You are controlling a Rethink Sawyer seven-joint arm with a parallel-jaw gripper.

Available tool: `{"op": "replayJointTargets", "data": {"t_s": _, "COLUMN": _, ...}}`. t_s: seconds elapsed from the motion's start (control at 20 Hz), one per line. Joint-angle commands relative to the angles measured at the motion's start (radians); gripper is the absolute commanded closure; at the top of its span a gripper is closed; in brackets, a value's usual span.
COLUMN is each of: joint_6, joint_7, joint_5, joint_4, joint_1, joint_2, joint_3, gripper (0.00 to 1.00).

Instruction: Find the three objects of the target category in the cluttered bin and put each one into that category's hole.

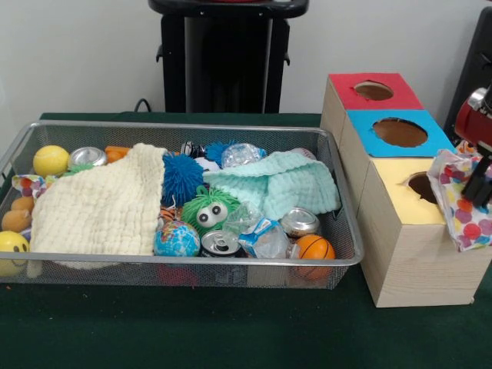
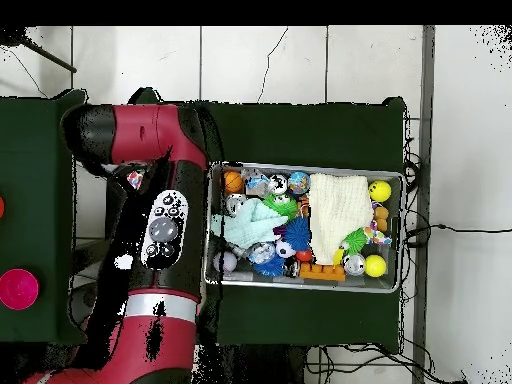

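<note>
**Cloth held at the yellow hole**

While the gripper [image 1: 482,184] hangs at the picture's right edge in the front view, its dark fingers [image 1: 478,187] are pinched on a spotted cloth [image 1: 460,198]. The cloth drapes over the right rim of the yellow-topped box [image 1: 400,231] and lies just beside that box's hole [image 1: 422,186], on its right. From the cloth the hole therefore lies to the picture's left and about level with it; the coming move appears to turn on that short sideways offset. The cloth hangs limp with no clear long axis. The wire bin [image 1: 231,263] stands left of the box, apart from it, and holds a cream cloth [image 1: 104,207], a mint cloth [image 1: 277,186], cans and balls.

In the overhead view, the red arm [image 2: 150,230] covers the boxes, so neither hole nor gripper can be made out. Only a scrap of the spotted cloth [image 2: 133,180] shows beside the arm, well left of the bin [image 2: 300,282].
</note>
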Motion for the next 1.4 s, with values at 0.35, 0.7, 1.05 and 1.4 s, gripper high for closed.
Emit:
{"op": "replayJointTargets", "data": {"t_s": 0.35, "joint_6": -0.08, "joint_7": 0.168, "joint_5": 0.042, "joint_4": 0.239, "joint_1": 0.021, "joint_2": -0.043, "joint_3": 0.082, "gripper": 1.0}}
{"op": "replayJointTargets", "data": {"t_s": 0.7, "joint_6": -0.15, "joint_7": 0.046, "joint_5": 0.04, "joint_4": 0.304, "joint_1": -0.037, "joint_2": -0.067, "joint_3": 0.121, "gripper": 1.0}}
{"op": "replayJointTargets", "data": {"t_s": 1.05, "joint_6": -0.242, "joint_7": -0.223, "joint_5": -0.033, "joint_4": 0.361, "joint_1": -0.192, "joint_2": -0.1, "joint_3": 0.201, "gripper": 1.0}}
{"op": "replayJointTargets", "data": {"t_s": 1.4, "joint_6": -0.227, "joint_7": -0.332, "joint_5": -0.13, "joint_4": 0.352, "joint_1": -0.277, "joint_2": -0.13, "joint_3": 0.251, "gripper": 1.0}}
